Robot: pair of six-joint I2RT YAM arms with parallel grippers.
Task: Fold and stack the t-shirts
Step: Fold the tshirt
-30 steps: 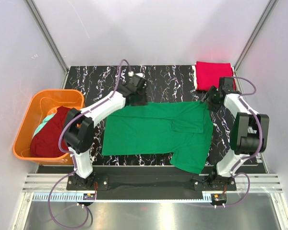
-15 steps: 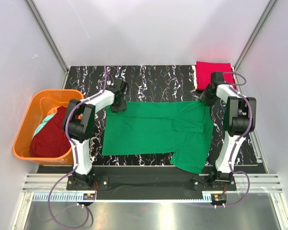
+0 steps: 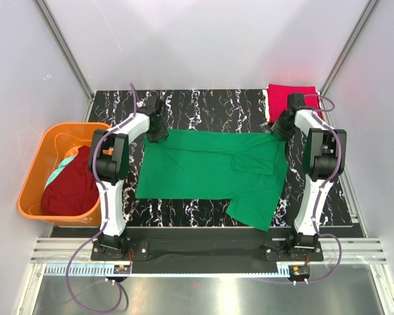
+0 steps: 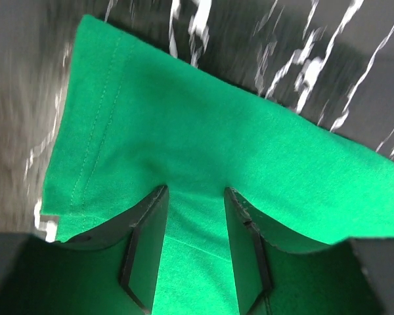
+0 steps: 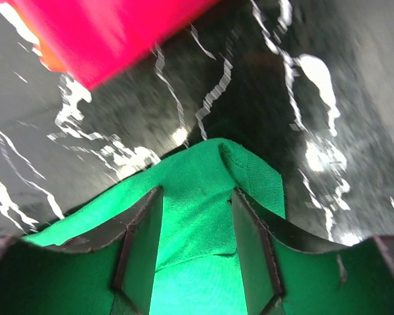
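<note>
On the black marbled table (image 3: 210,105), the kelly green cotton t-shirt (image 3: 203,167) lay spread at centre, not yet folded. The orange plastic basket (image 3: 33,177) on the left held the dark maroon tee (image 3: 72,190) and the pale teal garment (image 3: 60,172). The crimson red tee (image 3: 290,98) lay folded, far right. Both arms reached far, the left gripper (image 3: 159,133) and right gripper (image 3: 278,131) each part open on a far corner of the green shirt.

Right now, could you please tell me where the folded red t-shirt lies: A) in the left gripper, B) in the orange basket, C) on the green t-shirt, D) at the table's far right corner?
D: the folded red t-shirt lies on the table, at its far right corner, beyond the green t-shirt.
</note>
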